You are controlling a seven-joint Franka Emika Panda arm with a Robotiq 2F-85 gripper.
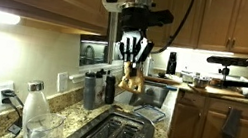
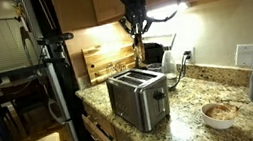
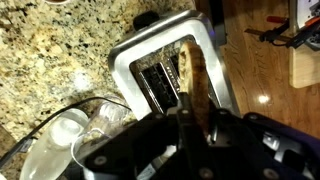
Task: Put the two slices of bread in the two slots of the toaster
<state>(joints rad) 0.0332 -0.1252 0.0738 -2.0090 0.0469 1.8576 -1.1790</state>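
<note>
the tool is pinching one bread slice by its top edge, hanging well above the toaster. it looks mid-carry. next: line the slice up lengthwise over a slot, then lower it straight in.

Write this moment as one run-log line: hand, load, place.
hand: shut on bread slice | place: above toaster, clear of it | slice: not yet in a slot

Pincer downward, tight on bread slice.
</note>
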